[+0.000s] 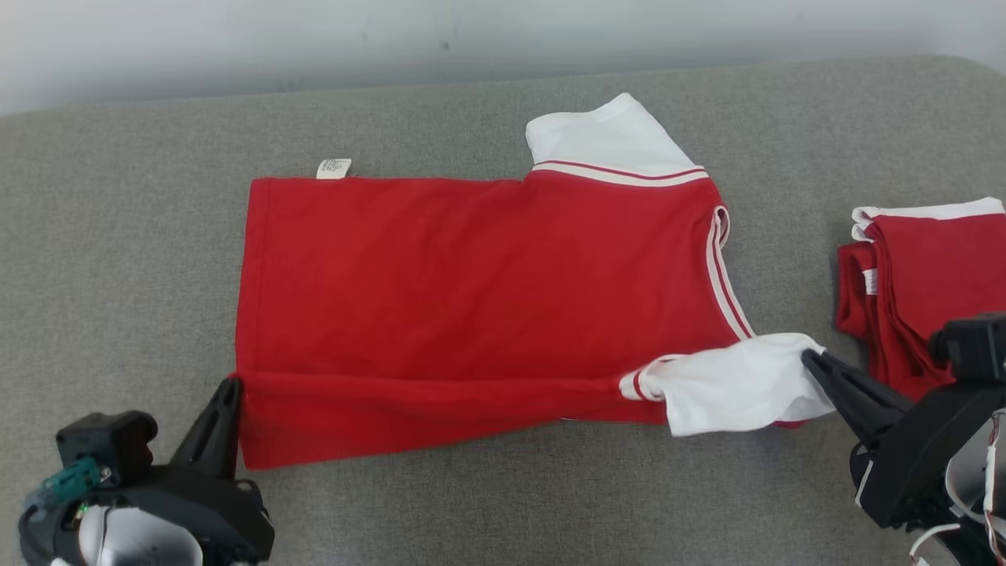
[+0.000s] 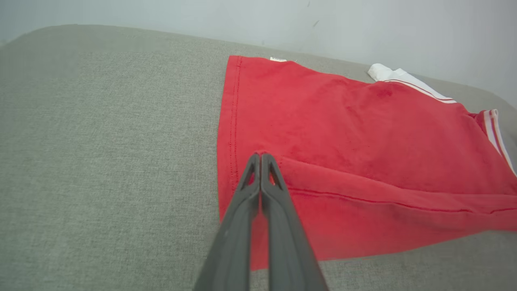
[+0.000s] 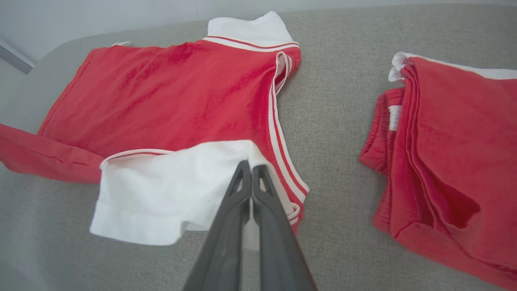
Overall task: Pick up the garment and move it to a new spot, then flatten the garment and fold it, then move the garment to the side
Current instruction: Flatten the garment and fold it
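The garment (image 1: 479, 275) is a red T-shirt with white sleeves, spread across the grey padded surface (image 1: 118, 236), collar end to the right. Its near long edge is turned up into a narrow folded strip (image 1: 432, 409). My left gripper (image 1: 230, 385) is shut on the hem corner of that strip, and in the left wrist view its closed tips (image 2: 260, 155) pinch the red fold (image 2: 363, 202). My right gripper (image 1: 809, 360) is shut on the near white sleeve (image 1: 731, 385), which is lifted and bunched; the right wrist view shows the tips (image 3: 250, 165) biting into the sleeve (image 3: 161, 190).
A stack of folded red and white garments (image 1: 935, 275) lies at the right edge, close to my right arm, also visible in the right wrist view (image 3: 452, 161). A pale wall (image 1: 471, 31) runs behind the surface. A white label (image 1: 334, 168) sticks out at the far hem.
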Controlling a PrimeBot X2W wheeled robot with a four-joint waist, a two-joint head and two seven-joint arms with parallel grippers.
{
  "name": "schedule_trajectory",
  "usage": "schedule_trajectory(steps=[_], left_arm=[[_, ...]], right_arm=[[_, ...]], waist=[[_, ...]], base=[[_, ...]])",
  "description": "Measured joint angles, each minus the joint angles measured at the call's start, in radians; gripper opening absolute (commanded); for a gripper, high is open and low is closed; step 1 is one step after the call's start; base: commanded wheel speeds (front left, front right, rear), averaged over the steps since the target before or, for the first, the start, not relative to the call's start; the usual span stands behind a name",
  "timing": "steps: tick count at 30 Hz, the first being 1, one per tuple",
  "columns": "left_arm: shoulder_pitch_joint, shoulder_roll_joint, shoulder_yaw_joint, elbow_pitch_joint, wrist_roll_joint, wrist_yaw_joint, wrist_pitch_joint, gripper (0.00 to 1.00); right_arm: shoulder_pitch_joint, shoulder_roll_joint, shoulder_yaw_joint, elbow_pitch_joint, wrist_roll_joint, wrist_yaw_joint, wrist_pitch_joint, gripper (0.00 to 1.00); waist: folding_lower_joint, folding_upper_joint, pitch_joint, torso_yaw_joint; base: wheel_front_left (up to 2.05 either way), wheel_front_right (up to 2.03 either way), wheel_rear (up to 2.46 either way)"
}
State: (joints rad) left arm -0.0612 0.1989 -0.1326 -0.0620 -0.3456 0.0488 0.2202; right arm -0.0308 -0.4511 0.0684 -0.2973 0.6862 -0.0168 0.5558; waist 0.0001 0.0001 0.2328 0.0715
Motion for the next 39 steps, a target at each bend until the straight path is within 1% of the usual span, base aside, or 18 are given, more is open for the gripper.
schedule_trajectory(steps=[4, 10, 13, 17, 24, 27, 29, 33, 39], left_arm=[[-0.056, -0.005, -0.005, 0.019, 0.019, 0.013, 0.002, 0.00], [-0.121, -0.019, -0.037, 0.062, 0.038, 0.013, -0.002, 0.00], [-0.141, -0.027, -0.042, 0.084, 0.049, 0.014, -0.009, 0.00], [-0.169, -0.039, -0.050, 0.117, 0.060, 0.014, -0.016, 0.00], [-0.221, -0.063, -0.072, 0.165, 0.069, 0.013, -0.044, 0.00], [-0.246, -0.063, -0.068, 0.189, 0.076, 0.014, -0.060, 0.00], [-0.255, -0.063, -0.063, 0.201, 0.082, 0.021, -0.071, 0.00], [-0.275, -0.064, -0.061, 0.234, 0.083, 0.022, -0.088, 0.00], [-0.302, -0.070, -0.067, 0.279, 0.088, 0.021, -0.108, 0.00]], right_arm=[[-0.039, -0.002, 0.000, 0.041, 0.017, 0.009, 0.014, 0.00], [-0.080, -0.002, 0.006, 0.093, 0.031, 0.015, 0.026, 0.00], [-0.125, 0.002, 0.018, 0.120, 0.033, 0.020, 0.031, 0.00], [-0.184, -0.002, 0.029, 0.153, 0.035, 0.035, 0.044, 0.00], [-0.236, -0.016, 0.043, 0.207, 0.032, 0.052, 0.062, 0.00], [-0.262, -0.016, 0.056, 0.231, 0.025, 0.054, 0.069, 0.00], [-0.280, -0.015, 0.062, 0.241, 0.025, 0.061, 0.069, 0.00], [-0.320, -0.012, 0.074, 0.276, 0.018, 0.070, 0.068, 0.00], [-0.341, -0.007, 0.086, 0.316, 0.004, 0.079, 0.047, 0.00]], waist=[[0.0000, 0.0000, 0.022, 0.000], [0.0000, 0.0000, 0.044, 0.012], [0.0001, 0.0001, 0.055, 0.019], [0.0000, 0.0000, 0.065, 0.027], [-0.0001, 0.0001, 0.078, 0.052], [-0.0001, 0.0001, 0.084, 0.063], [-0.0001, 0.0001, 0.088, 0.068], [-0.0001, 0.0001, 0.095, 0.074], [-0.0001, 0.0000, 0.099, 0.078]], base=[[0.00, 0.00, 0.00], [0.00, 0.00, 0.00], [0.00, 0.00, 0.00], [0.00, 0.00, 0.00], [0.00, 0.00, 0.00], [0.00, 0.00, 0.00], [0.00, 0.00, 0.00], [0.00, 0.00, 0.00], [0.00, 0.00, 0.00]])
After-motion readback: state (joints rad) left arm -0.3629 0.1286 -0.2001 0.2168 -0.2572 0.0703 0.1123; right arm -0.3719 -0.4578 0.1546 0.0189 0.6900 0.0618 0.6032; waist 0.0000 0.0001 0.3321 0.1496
